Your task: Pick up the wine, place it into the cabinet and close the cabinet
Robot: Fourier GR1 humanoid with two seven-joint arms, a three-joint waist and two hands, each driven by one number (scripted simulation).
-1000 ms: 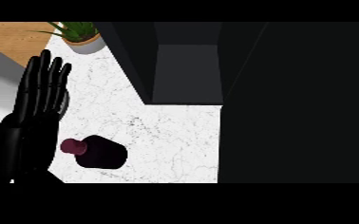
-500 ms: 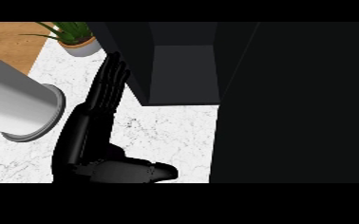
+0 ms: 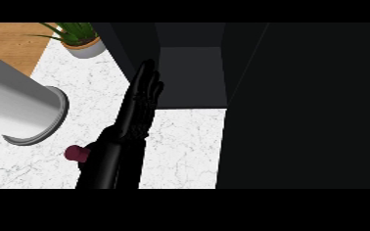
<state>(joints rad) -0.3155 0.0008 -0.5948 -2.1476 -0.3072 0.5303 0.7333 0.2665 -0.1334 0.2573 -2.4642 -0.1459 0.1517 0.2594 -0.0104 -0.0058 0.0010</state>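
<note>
Since 0.5 s ago, left hand [image 3: 145, 95] has moved right, fingers straight, holding nothing. Wine [image 3: 77, 153] lies lower left, mostly hidden; likely heavy, slippery glass, best gripped around its body.

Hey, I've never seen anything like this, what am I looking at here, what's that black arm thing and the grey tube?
This is a view from a humanoid robot's head, looking steeply down at a white marble counter. The black shape is one of its hands, fingers straight, stretched toward an open dark cabinet; which hand it is I cannot tell. The grey tube at the left looks like a canister. Under the black arm lies a wine bottle; only its dark red end shows. Nothing is held. A potted plant stands in the far corner.
</note>
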